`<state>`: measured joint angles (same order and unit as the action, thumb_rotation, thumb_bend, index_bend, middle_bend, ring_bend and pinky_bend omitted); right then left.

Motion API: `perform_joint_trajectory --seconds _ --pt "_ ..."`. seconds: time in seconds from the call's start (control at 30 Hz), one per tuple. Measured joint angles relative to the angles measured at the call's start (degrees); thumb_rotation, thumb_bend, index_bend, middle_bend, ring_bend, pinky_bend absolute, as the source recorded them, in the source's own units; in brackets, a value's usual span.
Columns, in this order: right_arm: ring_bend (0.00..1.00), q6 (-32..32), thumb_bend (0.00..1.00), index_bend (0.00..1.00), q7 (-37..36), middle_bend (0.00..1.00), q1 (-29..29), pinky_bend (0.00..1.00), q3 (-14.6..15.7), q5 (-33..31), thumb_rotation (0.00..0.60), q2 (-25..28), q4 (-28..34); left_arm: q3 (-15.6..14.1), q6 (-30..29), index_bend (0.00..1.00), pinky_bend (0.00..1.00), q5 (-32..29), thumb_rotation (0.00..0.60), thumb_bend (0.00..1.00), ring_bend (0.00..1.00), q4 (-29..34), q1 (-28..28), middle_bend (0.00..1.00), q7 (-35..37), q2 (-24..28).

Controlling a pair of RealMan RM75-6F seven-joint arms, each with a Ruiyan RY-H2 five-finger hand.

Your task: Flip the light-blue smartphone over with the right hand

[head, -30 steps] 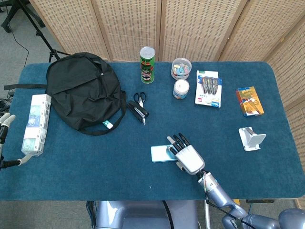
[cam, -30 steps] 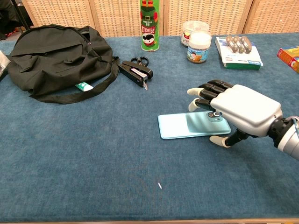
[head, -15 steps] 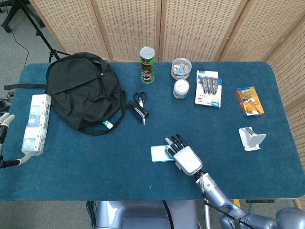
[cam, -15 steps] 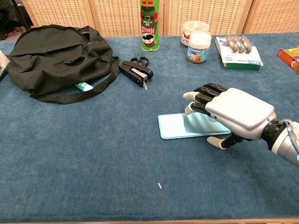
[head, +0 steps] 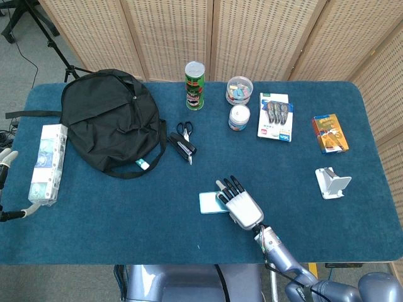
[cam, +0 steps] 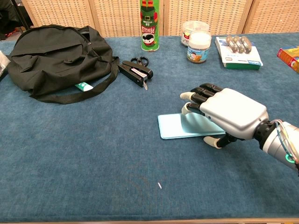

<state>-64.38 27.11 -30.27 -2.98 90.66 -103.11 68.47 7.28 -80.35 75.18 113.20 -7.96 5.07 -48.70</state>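
Note:
The light-blue smartphone (cam: 174,127) lies near the front middle of the blue table (head: 126,207); only its left end (head: 209,202) shows in the head view. My right hand (cam: 231,114) covers its right half, reaching in from the right. Its dark fingers curl over the phone's far edge and the thumb sits at the near edge, so the hand (head: 242,209) grips the phone across its width. The covered end still lies flat on the cloth. My left hand (head: 6,157) shows only as pale fingers at the far left edge, away from the phone.
A black backpack (head: 107,119) fills the left of the table, with a long white box (head: 47,163) beside it. A black stapler and scissors (cam: 136,69) lie behind the phone. A Pringles can (head: 194,85), jars, packets and a white phone stand (head: 332,182) stand further back and right.
My right hand has slid left over the phone and now covers more of it, with the fingers wrapped further over the far edge. The phone has stayed in place.

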Motion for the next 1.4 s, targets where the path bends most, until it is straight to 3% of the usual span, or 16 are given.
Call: perform_joint_trajectory --seconds 0.17,0.3,0.5,0.87,1.1,1.3,1.33,1.4 --pt "0.0 -0.7 0.64 0.44 -0.08 0.09 -0.42 0.0 -0.27 0.13 0.6 -0.56 -0.08 0.1 -0.06 0.0 0.0 -0.17 0.6 0.0 0.0 -0.05 -0.02 0.0 -0.02 -0.04" --pt "0.0 -1.15 0.74 0.48 -0.03 0.1 -0.57 0.0 -0.31 0.14 0.6 -0.68 -0.03 0.07 0.0 0.0 0.0 -0.18 0.6 0.0 0.0 -0.02 -0.06 0.0 -0.23 -0.11" --pt "0.0 -1.39 0.76 0.49 0.05 0.11 -0.93 0.0 -0.53 0.05 0.6 -0.68 0.05 0.05 -0.02 0.0 0.0 -0.19 0.6 0.0 0.0 0.03 -0.05 0.0 -0.31 -0.14" --pt "0.0 -0.79 0.81 0.51 1.85 0.12 -3.56 0.0 -5.15 -2.31 0.6 0.0 1.9 0.1 0.03 0.0 0.0 -0.35 0.6 0.0 0.0 0.06 -0.06 0.0 -0.31 -0.09" --pt "0.0 1.19 0.81 0.51 3.4 0.12 -5.49 0.0 -8.15 -5.57 0.6 0.4 2.62 0.13 0.12 0.0 0.0 -0.47 0.6 0.0 0.0 0.03 -0.13 0.0 -0.48 -0.15" --pt "0.0 4.06 0.81 0.51 4.9 0.12 -8.32 0.0 -11.69 -10.19 0.6 -1.43 -0.47 0.2 0.22 0.0 0.0 -0.79 0.6 0.0 0.0 0.01 -0.23 0.0 -0.71 -0.28" --pt "0.0 4.47 0.77 0.5 5.1 0.12 -8.94 0.0 -12.5 -11.15 0.6 -1.94 -1.03 0.24 0.22 0.0 0.0 -0.89 0.6 0.0 0.0 -0.01 -0.24 0.0 -0.75 -0.3" --pt "0.0 4.99 0.58 0.46 5.49 0.11 -10.16 0.0 -13.69 -12.35 0.6 -2.74 -1.77 0.33 0.25 0.0 0.0 -1.15 0.6 0.0 0.0 -0.05 -0.29 0.0 -0.82 -0.34"
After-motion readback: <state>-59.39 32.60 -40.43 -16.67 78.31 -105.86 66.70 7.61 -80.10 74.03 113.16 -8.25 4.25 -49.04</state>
